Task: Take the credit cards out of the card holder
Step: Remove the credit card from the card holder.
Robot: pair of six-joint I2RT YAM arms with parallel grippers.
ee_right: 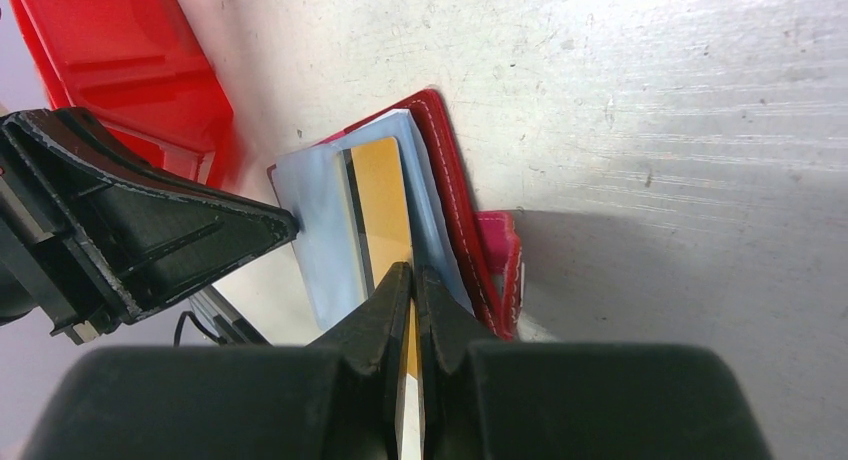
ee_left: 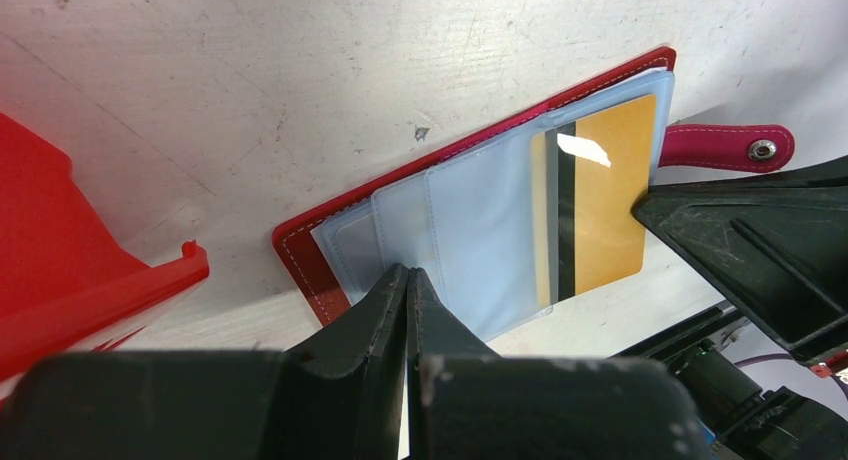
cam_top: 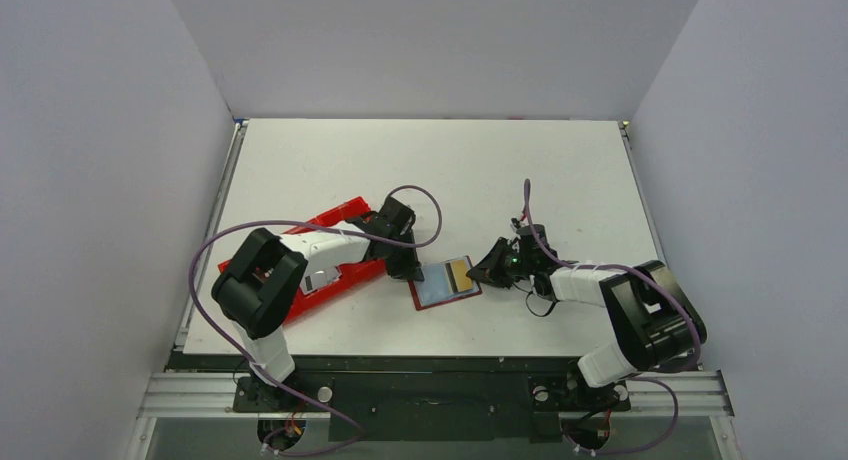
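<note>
The card holder (cam_top: 437, 288) lies open on the table, dark red rim (ee_left: 300, 255) round pale blue-grey sleeves. A tan-gold credit card (ee_left: 610, 210) with a dark stripe sticks partly out of the right-hand sleeve. My left gripper (ee_left: 408, 272) is shut, its tips pressing on the holder's left sleeves. My right gripper (ee_right: 412, 270) comes in from the right and is shut on the free edge of that credit card (ee_right: 385, 200), which shows gold in the slit between its fingers. From above, the left gripper (cam_top: 410, 272) and right gripper (cam_top: 474, 273) flank the holder.
A bright red compartment tray (cam_top: 335, 218) lies left of the holder, partly under the left arm and close to the holder's left edge (ee_left: 60, 280). The holder's red strap tab (ee_left: 725, 145) juts out to the right. The table's near edge is just below the holder.
</note>
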